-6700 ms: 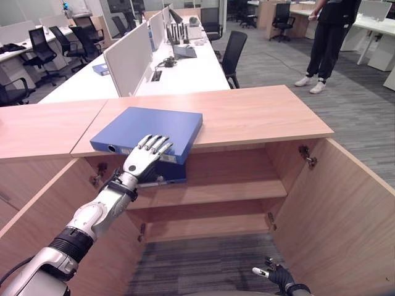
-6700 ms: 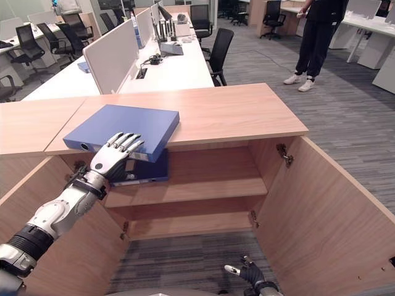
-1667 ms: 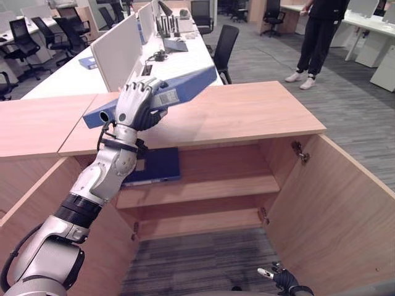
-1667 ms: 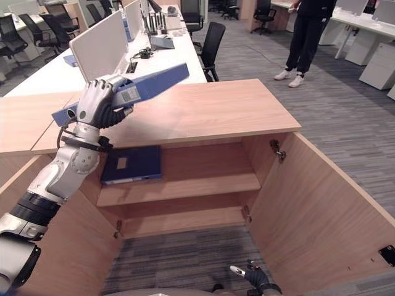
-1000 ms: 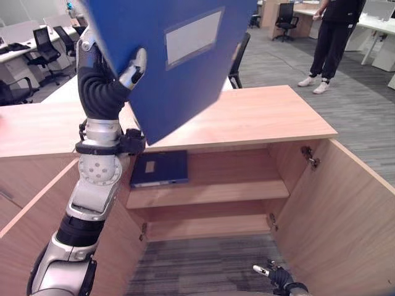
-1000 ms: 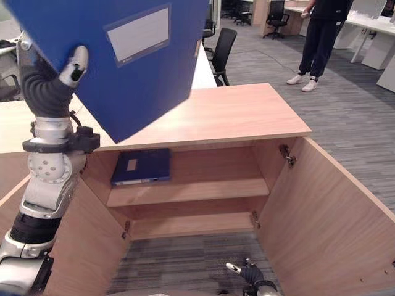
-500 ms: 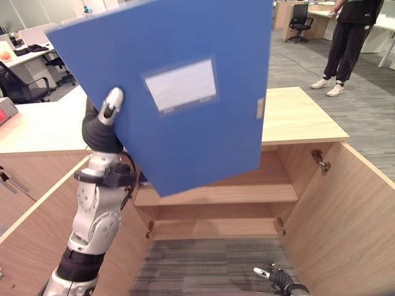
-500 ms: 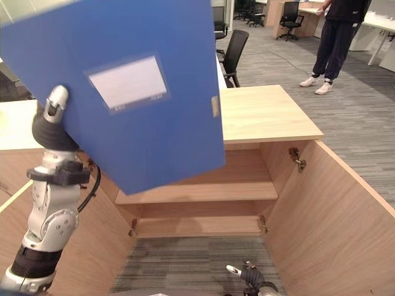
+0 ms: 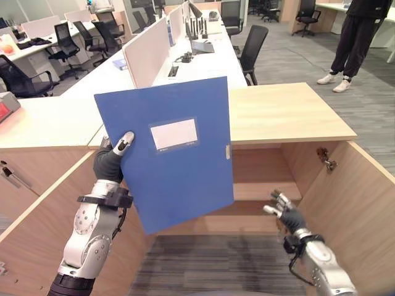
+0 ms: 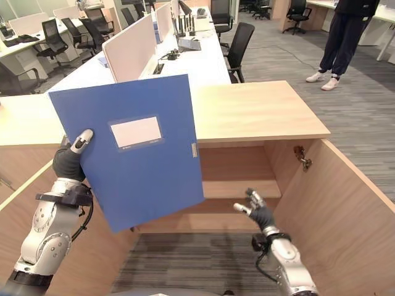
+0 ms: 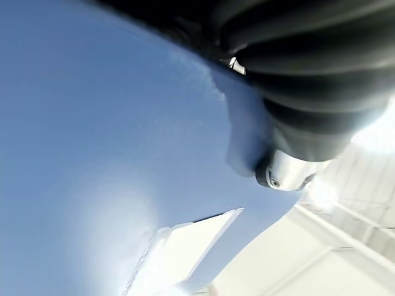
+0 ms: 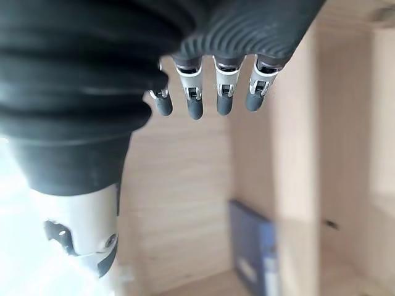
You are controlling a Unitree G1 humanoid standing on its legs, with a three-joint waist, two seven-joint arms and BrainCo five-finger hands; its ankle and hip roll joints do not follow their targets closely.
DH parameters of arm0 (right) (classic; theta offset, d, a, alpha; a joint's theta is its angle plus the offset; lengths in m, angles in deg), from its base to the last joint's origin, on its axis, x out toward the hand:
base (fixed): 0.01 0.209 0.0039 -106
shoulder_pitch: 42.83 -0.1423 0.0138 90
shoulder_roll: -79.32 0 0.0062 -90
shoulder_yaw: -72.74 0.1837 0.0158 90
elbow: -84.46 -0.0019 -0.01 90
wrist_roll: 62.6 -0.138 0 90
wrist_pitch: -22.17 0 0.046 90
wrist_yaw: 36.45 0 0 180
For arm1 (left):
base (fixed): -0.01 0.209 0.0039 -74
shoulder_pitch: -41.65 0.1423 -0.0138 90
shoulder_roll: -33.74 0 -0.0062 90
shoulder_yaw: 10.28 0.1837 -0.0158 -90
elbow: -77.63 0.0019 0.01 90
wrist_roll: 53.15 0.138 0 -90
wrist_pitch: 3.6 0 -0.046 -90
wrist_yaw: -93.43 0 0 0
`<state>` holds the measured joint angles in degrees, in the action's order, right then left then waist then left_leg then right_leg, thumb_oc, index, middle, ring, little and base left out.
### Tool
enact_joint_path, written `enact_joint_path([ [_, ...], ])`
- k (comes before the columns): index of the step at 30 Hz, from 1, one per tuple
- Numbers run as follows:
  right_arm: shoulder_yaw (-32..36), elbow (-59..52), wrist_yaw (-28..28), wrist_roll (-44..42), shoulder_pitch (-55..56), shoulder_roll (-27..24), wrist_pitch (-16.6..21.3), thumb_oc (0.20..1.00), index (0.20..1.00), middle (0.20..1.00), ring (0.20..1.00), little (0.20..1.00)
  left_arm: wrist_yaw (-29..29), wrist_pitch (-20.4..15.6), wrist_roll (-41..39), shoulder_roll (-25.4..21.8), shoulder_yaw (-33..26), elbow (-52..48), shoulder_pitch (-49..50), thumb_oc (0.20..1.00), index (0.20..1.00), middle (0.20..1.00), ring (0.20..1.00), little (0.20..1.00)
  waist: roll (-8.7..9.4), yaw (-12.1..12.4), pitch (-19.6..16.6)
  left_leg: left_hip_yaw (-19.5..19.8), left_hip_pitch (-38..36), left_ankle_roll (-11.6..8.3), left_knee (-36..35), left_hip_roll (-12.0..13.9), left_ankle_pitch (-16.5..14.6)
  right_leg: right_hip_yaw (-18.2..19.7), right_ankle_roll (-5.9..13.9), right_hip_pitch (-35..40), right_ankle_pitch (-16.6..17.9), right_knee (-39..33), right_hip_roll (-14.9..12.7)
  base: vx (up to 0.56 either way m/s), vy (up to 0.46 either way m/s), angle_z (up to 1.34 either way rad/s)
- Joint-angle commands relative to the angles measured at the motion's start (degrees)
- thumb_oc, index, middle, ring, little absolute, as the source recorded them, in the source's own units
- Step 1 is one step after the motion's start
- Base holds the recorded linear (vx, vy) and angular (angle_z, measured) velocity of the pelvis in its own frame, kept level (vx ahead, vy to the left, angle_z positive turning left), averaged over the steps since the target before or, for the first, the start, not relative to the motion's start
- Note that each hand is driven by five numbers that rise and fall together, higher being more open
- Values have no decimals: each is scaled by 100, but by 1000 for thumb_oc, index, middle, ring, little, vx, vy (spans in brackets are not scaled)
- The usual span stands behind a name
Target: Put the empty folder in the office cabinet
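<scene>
— Over by the open cabinet [image 9: 321, 203], what was it doing?

— Its left hand [image 9: 114, 161] gripped a blue folder [image 9: 173, 151] by one edge, thumb pressed on the front cover. The folder hung upright and a little tilted, in the air in front of the shelves, not inside yet.

— And the other hand?

— The right hand [image 9: 285, 213] was raised near the shelf [image 10: 247, 188], fingers loose and spread, holding nothing. Beyond those fingers I could see another blue binder [image 12: 253, 250] already lying in there.

— So how would you have finished it?

— I'd have turned the folder flat or edge-on first; held broadside like that, it would likely have caught the cabinet top [image 9: 290, 114] or the door. Then lower it to shelf height, slide it in beside the binder, and let go only once it rested. A one-edge grip could let it swing, so slowly.

— Anyone nearby?

— A person [image 9: 358, 37] stood well back among the desks.
</scene>
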<state>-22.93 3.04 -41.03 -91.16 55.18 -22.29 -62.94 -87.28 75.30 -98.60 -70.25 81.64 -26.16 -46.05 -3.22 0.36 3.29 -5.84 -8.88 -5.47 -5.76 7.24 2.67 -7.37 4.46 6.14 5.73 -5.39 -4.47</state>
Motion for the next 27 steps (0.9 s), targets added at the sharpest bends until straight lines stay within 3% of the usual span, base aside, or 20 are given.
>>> enact_joint_path([
  [1, 116, -419, -286, -477, -361, 25, 305, 1000, 1000, 1000, 1000, 1000, -84, -206, 327, -291, -396, -104, -294, 200, 200, 200, 200, 200, 344, -79, 111, -64, -144, -4, 76, -51, -445, 156, 591, 393, -846, 273, -555, 0, 0, 0],
  [17, -330, -1144, -909, -1579, -428, 15, -23, 1000, 1000, 1000, 1000, 1000, -184, -154, 670, -150, -195, 324, -672, 200, 200, 200, 200, 200, 429, -137, 76, -145, -112, -35, 76, -26, -425, 186, 605, 329, -783, 202, -557, 0, 0, 0],
  [27, -971, -1187, -1169, -1736, -783, -41, -235, 1000, 1000, 1000, 1000, 1000, -511, -49, 637, -28, 473, 264, -982, 200, 200, 200, 200, 200, 450, -136, 91, -131, -79, -47, 76, -15, -398, 190, 596, 317, -796, 230, -538, 0, 0, 0],
])
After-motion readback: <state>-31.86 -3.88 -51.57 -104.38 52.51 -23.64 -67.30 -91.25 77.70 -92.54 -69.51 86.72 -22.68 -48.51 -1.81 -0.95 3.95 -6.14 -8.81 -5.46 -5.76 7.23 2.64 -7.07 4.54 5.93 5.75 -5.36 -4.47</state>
